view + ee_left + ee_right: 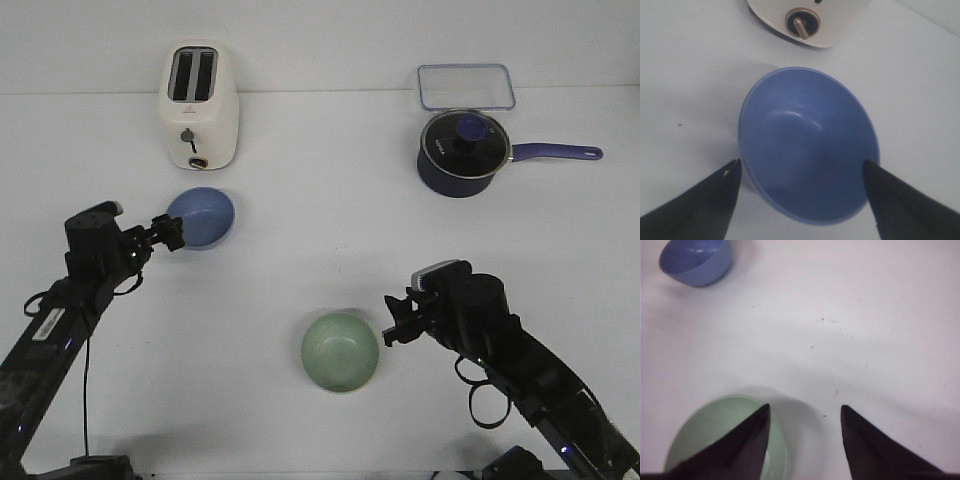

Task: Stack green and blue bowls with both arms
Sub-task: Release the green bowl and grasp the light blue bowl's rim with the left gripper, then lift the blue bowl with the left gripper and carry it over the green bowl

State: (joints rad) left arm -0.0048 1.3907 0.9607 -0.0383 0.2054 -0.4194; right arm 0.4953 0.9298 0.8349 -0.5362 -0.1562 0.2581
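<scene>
White matte tabletop (300,280) runs back to a pale wall at 12 o'clock in the front view.

Periwinkle blue round matte bowl (202,217) sits at about 10 o'clock from table centre, just in front of the cream two-slot toaster (200,104). In the front view it stands upright, its opening facing up. Left black pincer gripper (172,234) is at the bowl's 8 o'clock edge, above the rim. Left wrist view: blue bowl (807,145) lies beyond the two black fingers (705,205), jaws open but narrower than the bowl, a fingertip lined up with each side of the rim. No contact yet; nothing clamped. Toaster's lever knob (802,22) shows beyond the bowl.

Pale sage green round matte bowl (341,351) stands upright at about 6 o'clock from table centre, well apart from the blue one. Right black pincer gripper (395,322) hangs just beside its 2 o'clock rim. Right wrist view: jaws part open, holding nothing; one finger (737,450) is over the green bowl's (705,435) rim, the other over bare table. Touching or not: can't tell.

Dark navy saucepan with glass lid and long handle (462,153) sits at 2 o'clock, clear rectangular container (466,87) just behind it.
</scene>
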